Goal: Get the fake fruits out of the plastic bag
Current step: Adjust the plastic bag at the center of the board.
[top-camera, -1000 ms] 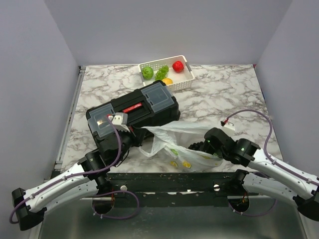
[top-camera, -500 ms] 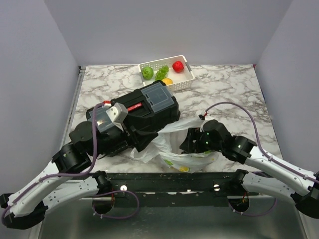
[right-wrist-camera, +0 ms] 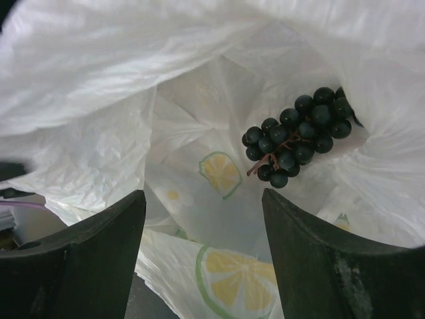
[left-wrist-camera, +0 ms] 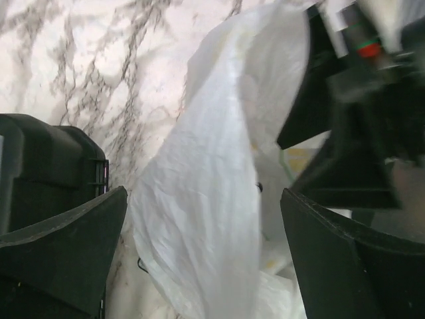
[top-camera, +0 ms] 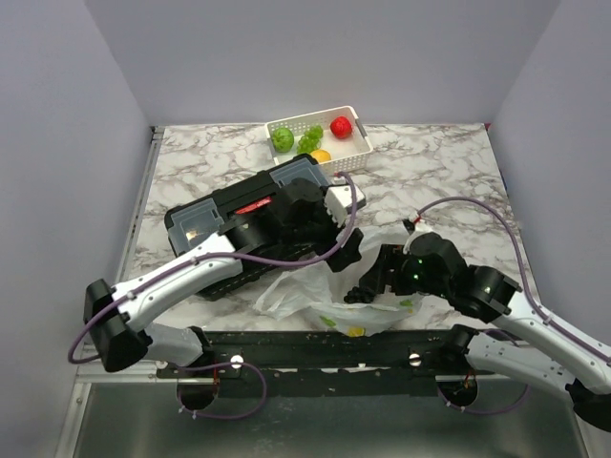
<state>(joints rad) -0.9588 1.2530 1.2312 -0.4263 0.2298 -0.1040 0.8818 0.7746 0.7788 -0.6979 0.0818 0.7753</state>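
- Bag (top-camera: 305, 286) of thin, crinkly white plastic with lemon-slice prints lies crumpled at the near edge of the marble tabletop (top-camera: 439, 172), just in front of the black plastic toolbox (top-camera: 196, 229).
- A bunch of dark fake grapes (right-wrist-camera: 299, 136) rests inside the bag's open mouth.
- The right pincer (right-wrist-camera: 202, 199) is spread and points into that mouth, pinching nothing.
- The left pincer (left-wrist-camera: 204, 196) hangs spread wide over the bag's folds, gripping nothing.
- A white perforated rectangular basket (top-camera: 348, 162) at the far edge holds green, red and yellow fruits.
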